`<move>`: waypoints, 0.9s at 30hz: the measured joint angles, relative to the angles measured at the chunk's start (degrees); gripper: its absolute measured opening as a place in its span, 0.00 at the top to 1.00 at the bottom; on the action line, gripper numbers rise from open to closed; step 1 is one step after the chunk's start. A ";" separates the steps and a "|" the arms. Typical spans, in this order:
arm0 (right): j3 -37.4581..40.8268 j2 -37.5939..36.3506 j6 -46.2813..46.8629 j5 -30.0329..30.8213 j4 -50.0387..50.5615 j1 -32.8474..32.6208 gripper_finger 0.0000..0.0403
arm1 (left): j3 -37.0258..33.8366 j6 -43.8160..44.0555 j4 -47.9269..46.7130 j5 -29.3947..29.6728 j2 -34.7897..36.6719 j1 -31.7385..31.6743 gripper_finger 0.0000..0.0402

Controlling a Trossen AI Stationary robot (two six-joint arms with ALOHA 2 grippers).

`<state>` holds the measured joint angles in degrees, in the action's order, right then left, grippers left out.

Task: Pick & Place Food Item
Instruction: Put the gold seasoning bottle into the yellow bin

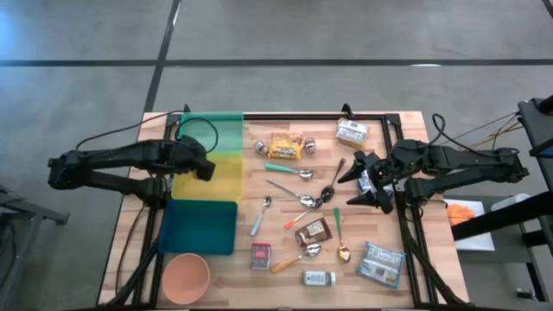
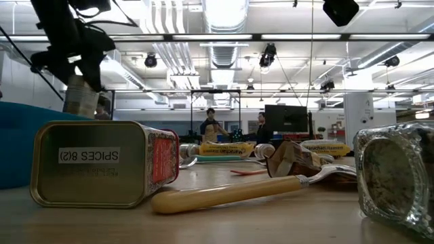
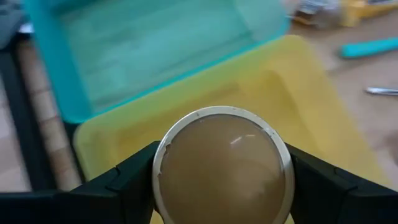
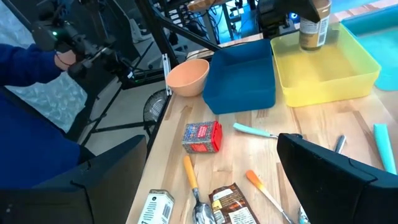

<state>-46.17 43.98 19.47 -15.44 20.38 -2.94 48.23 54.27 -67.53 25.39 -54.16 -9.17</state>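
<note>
Wooden tabletop [image 1: 285, 268] on a dark frame, grey floor around it; a lit workshop with ceiling lamps and two distant standing people shows in the low view. Principal item: one round can [image 3: 222, 165] with a pale brown body and metal rim, clenched between the left gripper's [image 3: 222, 180] two dark fingers [image 3: 124, 183] and held in the air above the yellow tray [image 3: 292, 81]; the right wrist view shows the same can [image 4: 314, 23] hanging over that tray, clear of its floor. Adjoining the yellow tray: a green tray [image 1: 212, 130] on the far side and a blue tray [image 1: 203, 226] on the near side, all three in a row along the table's left part. Near the blue tray's front: a peach bowl [image 1: 187, 277]. Middle of table: a red spice tin [image 1: 260, 256] on its side, a brown snack packet [image 1: 314, 231], several spoons [image 1: 304, 200] with teal and orange handles, a yellow snack bag [image 1: 286, 146], a small white jar [image 1: 319, 278]. Right part: two silver pouches [image 1: 381, 262], one near, one at the far edge. Right gripper [image 1: 361, 183]: fingers spread wide, grasping nothing, poised above the table's right side beside the spoons.
</note>
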 joint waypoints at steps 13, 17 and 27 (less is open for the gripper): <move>0.00 0.01 0.45 0.02 -0.11 -0.02 0.11 | -11.09 9.95 2.18 3.69 2.65 -1.28 0.31; 0.00 0.01 0.45 0.02 -0.11 0.00 0.11 | -13.26 10.13 3.13 5.15 5.65 -2.74 0.31; 0.00 -0.01 0.45 0.43 -0.15 0.00 0.11 | -14.82 5.69 6.08 6.82 8.76 -9.68 0.31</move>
<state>-46.17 43.97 19.92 -15.01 20.23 -2.94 33.41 59.96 -61.45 32.21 -45.40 -18.84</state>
